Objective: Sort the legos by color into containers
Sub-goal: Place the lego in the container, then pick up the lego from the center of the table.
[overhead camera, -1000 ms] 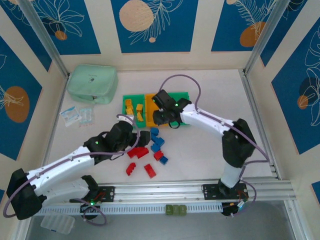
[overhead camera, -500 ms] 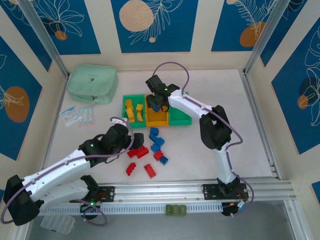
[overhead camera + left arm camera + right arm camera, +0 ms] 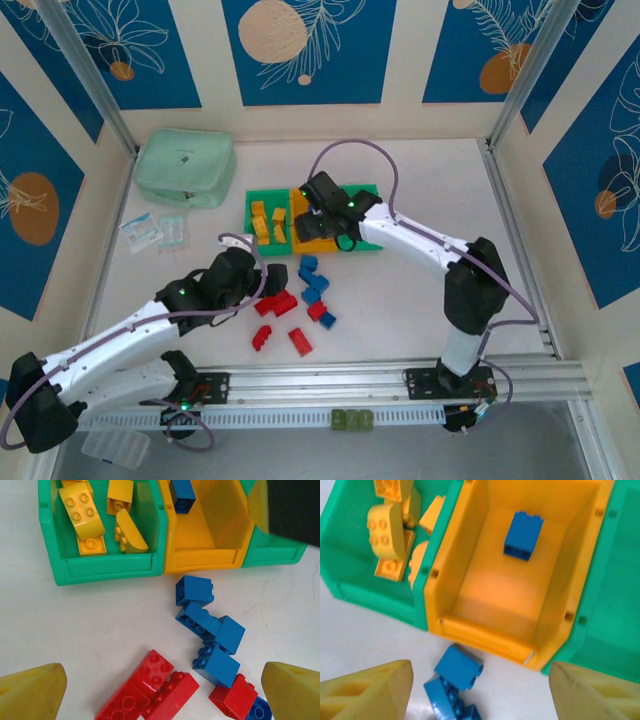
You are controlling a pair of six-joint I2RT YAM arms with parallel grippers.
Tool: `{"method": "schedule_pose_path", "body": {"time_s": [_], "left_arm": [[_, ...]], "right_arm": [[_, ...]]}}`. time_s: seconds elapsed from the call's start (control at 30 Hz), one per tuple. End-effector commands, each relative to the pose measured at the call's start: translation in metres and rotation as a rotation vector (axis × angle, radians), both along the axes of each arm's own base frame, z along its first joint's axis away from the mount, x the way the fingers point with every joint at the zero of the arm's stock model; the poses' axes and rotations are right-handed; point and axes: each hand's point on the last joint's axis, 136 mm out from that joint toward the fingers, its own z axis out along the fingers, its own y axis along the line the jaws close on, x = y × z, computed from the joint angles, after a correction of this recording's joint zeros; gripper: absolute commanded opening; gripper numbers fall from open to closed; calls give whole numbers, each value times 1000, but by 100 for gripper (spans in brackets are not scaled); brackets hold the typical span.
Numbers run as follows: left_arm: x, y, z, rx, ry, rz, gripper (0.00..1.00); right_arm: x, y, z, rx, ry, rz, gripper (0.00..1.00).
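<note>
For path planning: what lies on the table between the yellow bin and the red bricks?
Blue bricks lie between the yellow bin and the red bricks, in the left wrist view.

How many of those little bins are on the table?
3, joined in a row: the left green bin holds yellow bricks, the middle yellow bin holds one blue brick, and the right green bin is partly out of view.
</note>
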Motion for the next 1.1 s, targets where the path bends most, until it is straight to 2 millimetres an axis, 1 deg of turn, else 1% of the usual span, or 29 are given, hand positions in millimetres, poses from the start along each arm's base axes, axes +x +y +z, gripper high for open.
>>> {"method": "schedule_pose_path", "body": {"time_s": [0.0,0.13,0.2,0.33,0.4,0.53,0.63,0.73,0.93,1.07], "left_arm": [[5,-5,-2,-29,0,4,99],[7,-11,-5,-39,14,-5,99],[7,-13,-6,-42,19,-8,99],[9,-15,-8,-47,27,-5,99],[9,-15,-9,-51,28,-1,99],[8,-13,-12,-53,31,4,99],[7,-10,-12,-49,33,9,99],[5,-7,-12,-48,26,17,99],[4,-3,-13,-56,24,26,99],[4,-3,-14,-54,28,26,99]], "right_arm": [[-26,-6,-8,21,61,-17,74],[-48,-18,-26,25,117,-39,77],[-54,-22,-36,27,144,-52,77],[-65,-22,-57,10,193,-63,78],[-68,-18,-63,15,206,-65,78],[-73,-5,-77,27,241,-49,79],[-76,-1,-88,1,260,-51,80],[-78,4,-96,10,287,-51,80],[-76,9,-111,-16,308,-82,81],[-75,4,-122,-53,321,-119,81]]}}
